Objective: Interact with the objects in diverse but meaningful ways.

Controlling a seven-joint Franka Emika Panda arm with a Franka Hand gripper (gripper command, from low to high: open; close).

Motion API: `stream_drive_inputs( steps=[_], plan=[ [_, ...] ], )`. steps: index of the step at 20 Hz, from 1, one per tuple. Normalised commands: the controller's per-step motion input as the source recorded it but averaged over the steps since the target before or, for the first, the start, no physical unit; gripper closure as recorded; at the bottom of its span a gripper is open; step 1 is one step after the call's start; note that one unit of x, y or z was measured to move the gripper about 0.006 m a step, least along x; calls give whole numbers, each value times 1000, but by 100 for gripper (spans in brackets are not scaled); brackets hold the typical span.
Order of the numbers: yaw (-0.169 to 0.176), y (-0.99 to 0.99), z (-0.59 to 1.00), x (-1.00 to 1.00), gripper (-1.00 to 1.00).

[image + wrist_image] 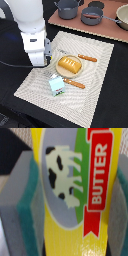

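Observation:
In the wrist view a yellow flat packet (75, 188) with a cow picture and a red "BUTTER" band fills the frame. It sits between my gripper's (75, 195) grey, teal-padded fingers (25, 203), which are shut on it. In the exterior view the gripper (49, 64) is low over the placemat, to the exterior view's left of the plate, and the arm hides the packet. The orange ridged bread loaf (69, 64) lies on a cream plate (76, 73). The light-blue white-topped carton (56, 85) stands in front of the gripper. The sausage is in a grey pot at the back.
A beige placemat (95, 95) lies on the dark table. An orange-handled fork (87, 58) and knife (74, 83) flank the plate. Grey pots (67, 7) (92, 16) and a bowl (123, 16) stand on a pink board (107, 31) at the back.

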Motion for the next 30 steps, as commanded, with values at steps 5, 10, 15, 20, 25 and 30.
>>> stream_drive_inputs(
  steps=[5,10,15,20,25,30],
  plan=[
    [31,0,-114,27,-100],
    [15,0,768,11,-100],
    [-21,-65,996,110,-100],
    [-97,-313,1000,228,-100],
    [-118,-349,911,651,-100],
    [-146,-217,697,735,-100]
  ],
)
